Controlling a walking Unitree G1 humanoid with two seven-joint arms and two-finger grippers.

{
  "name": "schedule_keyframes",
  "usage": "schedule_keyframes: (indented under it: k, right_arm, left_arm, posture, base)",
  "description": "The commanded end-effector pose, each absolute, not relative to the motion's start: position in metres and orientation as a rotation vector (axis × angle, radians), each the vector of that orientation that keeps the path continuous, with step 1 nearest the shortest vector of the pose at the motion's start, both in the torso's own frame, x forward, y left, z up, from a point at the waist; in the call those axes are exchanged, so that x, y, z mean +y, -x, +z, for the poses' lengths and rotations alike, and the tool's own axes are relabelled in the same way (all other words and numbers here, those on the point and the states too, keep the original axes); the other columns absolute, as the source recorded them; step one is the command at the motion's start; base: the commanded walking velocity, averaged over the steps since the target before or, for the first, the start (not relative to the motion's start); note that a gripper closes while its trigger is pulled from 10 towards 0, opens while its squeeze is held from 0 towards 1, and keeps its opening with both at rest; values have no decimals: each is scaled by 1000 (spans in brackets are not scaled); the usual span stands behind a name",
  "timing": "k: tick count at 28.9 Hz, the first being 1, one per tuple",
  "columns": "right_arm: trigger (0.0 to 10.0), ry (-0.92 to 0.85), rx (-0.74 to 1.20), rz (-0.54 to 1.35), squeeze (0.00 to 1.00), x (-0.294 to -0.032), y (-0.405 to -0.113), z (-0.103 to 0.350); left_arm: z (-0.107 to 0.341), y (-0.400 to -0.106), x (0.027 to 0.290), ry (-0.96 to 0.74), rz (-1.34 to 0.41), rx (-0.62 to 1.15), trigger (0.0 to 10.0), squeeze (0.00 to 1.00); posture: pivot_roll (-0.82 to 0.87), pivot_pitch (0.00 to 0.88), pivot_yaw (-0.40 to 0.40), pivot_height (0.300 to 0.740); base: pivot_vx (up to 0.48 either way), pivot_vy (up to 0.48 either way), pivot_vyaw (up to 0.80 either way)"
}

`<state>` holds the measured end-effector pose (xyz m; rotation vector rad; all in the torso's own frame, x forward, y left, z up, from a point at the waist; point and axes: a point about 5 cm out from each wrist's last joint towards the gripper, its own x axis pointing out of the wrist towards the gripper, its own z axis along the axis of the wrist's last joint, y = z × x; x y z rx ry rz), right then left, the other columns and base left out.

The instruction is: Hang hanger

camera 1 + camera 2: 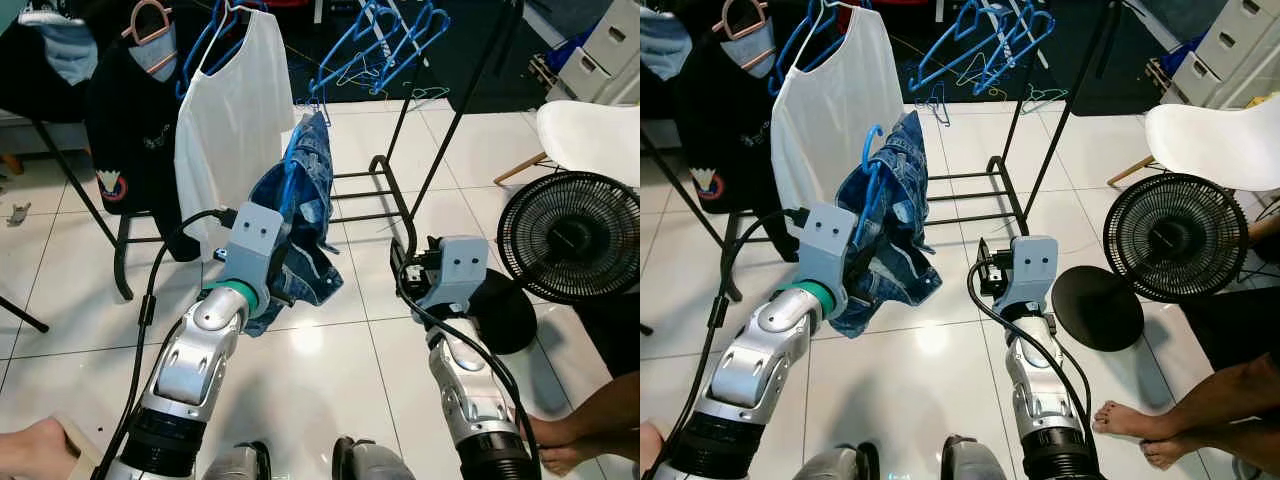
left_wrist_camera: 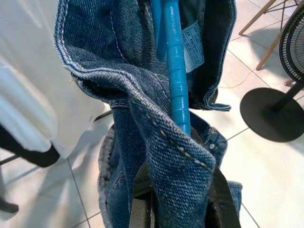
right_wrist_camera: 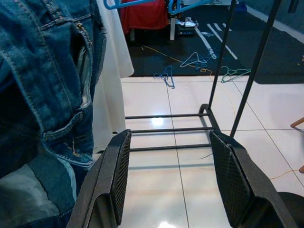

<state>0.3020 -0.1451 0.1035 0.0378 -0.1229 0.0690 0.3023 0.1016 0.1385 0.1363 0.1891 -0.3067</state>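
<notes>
before the clothes rack (image 1: 430, 150), the left gripper (image 2: 180, 209) jaws pinch denim jacket (image 1: 300, 210) and blue hanger (image 2: 175, 71), right gripper (image 3: 175, 180) wide open, empty; denim could slip.

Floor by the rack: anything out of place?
Yes. Loose hangers lie scattered on the floor behind the rack instead of hanging. The denim garment on the blue hanger hangs bunched and crooked in the left gripper.

Denim garment (image 1: 300, 215) on hanger (image 2: 175, 71), before rack (image 1: 400, 190); fan (image 1: 570, 235) right.
</notes>
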Motion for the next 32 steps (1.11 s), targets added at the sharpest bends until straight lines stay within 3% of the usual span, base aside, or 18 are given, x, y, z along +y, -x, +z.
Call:
schedule_keyframes:
  k: [1,32]
  right_arm:
    - [10000,-38,-108,64,0,-147,-301,101]
    - [10000,-33,-95,67,0,-146,-300,98]
  left_arm:
    - [146,-304,98,-141,-317,136,10000,0]
    - [149,-305,97,-140,-327,115,10000,0]
  posture:
    - [-1,81,2,733]
    - [-1,82,4,733]
  base:
    - [371,0,0]
    - [403,0,0]
